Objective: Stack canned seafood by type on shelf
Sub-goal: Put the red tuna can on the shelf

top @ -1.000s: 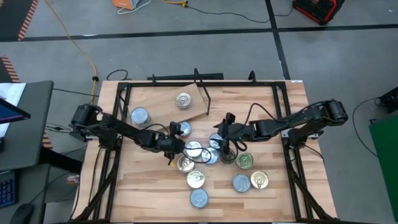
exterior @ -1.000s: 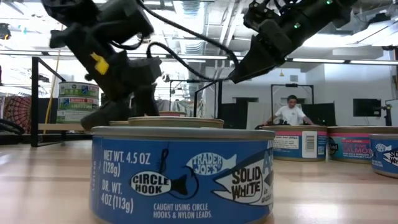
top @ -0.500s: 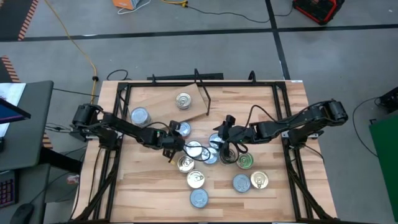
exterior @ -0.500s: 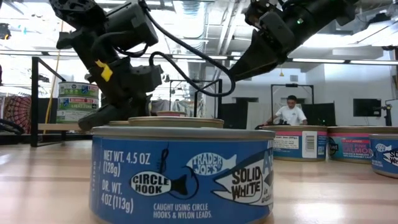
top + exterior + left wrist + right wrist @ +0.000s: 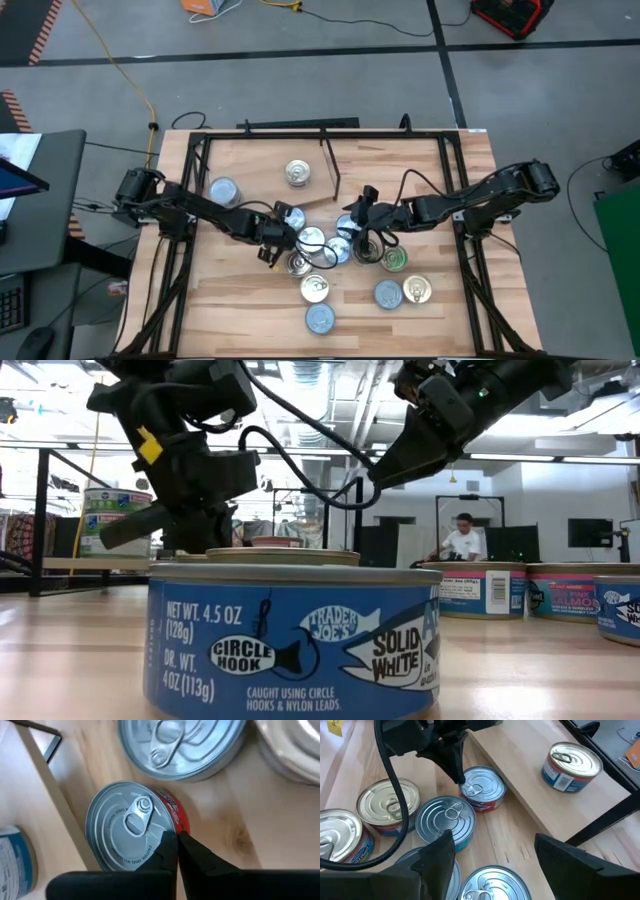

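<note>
Watching the left gripper (image 5: 178, 841): its fingers stood wide a second ago and are now pressed together tip to tip. They meet right at the rim of the red-labelled tin (image 5: 134, 827), which lies flat on the table just beside the edge of the shelf (image 5: 520, 775). No tin body sits between the fingers. At best they nip the lip of the lid; I cannot tell from here whether they hold it at all.

Right gripper (image 5: 495, 845) hovers with fingers apart over the cluster of tins in mid-table, waiting, unchanged over the last second.

The shelf with its black rod (image 5: 330, 170) has shifted and turned on the table since a second ago. One blue-labelled tin (image 5: 572, 765) stands on it, and a stack of green-labelled tins at its left end.

Judgement: the close looks like a missed or marginal grasp. If so, the red-labelled tin is not secured for a lift, and the task stays near its start, with most tins loose on the table.
</note>
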{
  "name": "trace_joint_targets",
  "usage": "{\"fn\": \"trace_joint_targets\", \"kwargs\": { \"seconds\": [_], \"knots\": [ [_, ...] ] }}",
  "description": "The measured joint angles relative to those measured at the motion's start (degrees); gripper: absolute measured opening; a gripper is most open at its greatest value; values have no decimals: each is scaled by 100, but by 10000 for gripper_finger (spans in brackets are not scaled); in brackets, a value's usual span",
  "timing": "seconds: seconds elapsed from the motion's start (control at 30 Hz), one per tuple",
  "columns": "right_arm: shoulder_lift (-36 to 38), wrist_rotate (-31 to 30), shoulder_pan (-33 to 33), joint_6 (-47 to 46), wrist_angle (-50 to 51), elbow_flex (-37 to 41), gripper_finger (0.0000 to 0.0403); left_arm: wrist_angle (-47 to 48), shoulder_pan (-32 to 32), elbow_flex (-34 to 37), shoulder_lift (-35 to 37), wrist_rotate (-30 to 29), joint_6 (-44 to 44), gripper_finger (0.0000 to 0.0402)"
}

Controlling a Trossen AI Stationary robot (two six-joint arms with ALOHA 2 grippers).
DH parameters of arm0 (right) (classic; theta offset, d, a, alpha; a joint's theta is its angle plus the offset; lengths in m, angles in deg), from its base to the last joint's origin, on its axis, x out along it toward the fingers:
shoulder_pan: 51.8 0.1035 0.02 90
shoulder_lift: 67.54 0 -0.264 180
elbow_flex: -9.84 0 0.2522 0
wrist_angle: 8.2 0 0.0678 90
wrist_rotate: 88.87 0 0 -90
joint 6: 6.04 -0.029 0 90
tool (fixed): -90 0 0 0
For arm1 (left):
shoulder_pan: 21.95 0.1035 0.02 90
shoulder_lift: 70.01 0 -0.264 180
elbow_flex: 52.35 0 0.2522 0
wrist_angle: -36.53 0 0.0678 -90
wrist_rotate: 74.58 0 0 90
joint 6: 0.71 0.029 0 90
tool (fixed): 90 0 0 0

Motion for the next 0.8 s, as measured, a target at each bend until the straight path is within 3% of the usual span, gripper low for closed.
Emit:
{"fn": "trace_joint_targets", "kwargs": {
  "seconds": [0.33,0.8],
  "knots": [
    [0,1,44,4,3,-2,301,-40,650,-52,102,1403,262,1],
    [-2,1,39,62,2,-2,301,394,767,-29,806,1488,438,0]
  ]
}}
